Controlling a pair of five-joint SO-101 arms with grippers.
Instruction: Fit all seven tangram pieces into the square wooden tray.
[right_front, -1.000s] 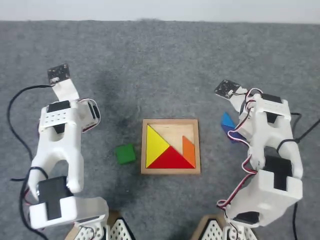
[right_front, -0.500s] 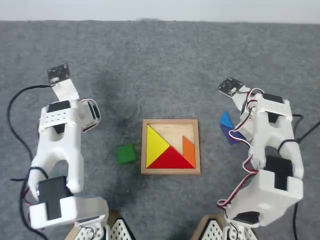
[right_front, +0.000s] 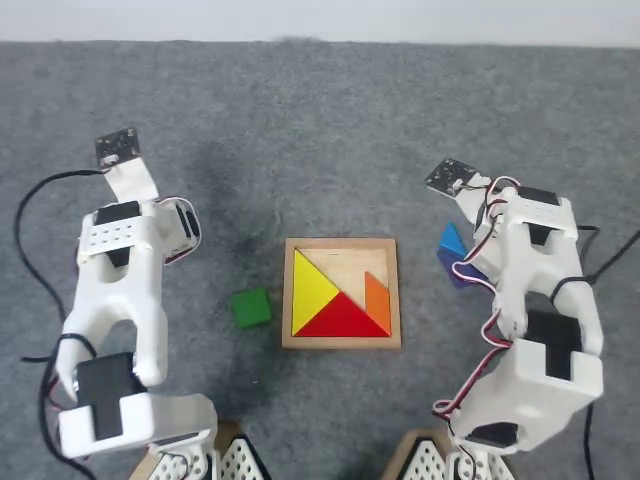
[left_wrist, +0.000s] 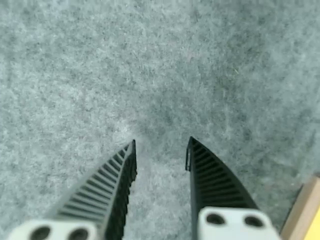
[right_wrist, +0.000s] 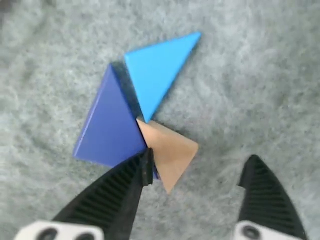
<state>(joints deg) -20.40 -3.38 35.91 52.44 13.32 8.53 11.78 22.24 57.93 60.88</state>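
**Right arm poised over three loose pieces, jaws spread**

The square wooden tray (right_front: 341, 242) sat mid-desk with a yellow triangle (right_front: 312, 285), a red triangle (right_front: 342, 318) and an orange piece (right_front: 377, 300) inside it, and bare wood showing along its far side. A green square (right_front: 250, 307) lay on the grey desk (right_front: 320, 130) just beside the tray, on the left arm's side.

The other three pieces were clustered beside the tray under the right arm: a light blue triangle (right_wrist: 159, 67), a dark blue triangle (right_wrist: 110, 130) and a small tan triangle (right_wrist: 170, 152), the tan one touching the dark blue one. The right end effector (right_wrist: 200, 167) hung above them, spread wide. One finger sat over the seam between the dark blue and tan pieces, the other over bare desk beyond the tan one. The left end effector (left_wrist: 161, 146) was also spread, holding nothing, above bare desk.

The tan triangle looked like the likely pick. To do it well, the arm would need to shift so both fingers straddled that piece alone. As it stood, the near finger risked landing on the dark blue triangle or dragging it along. The pieces are thin, so the fingertips should reach desk level before pressing together.
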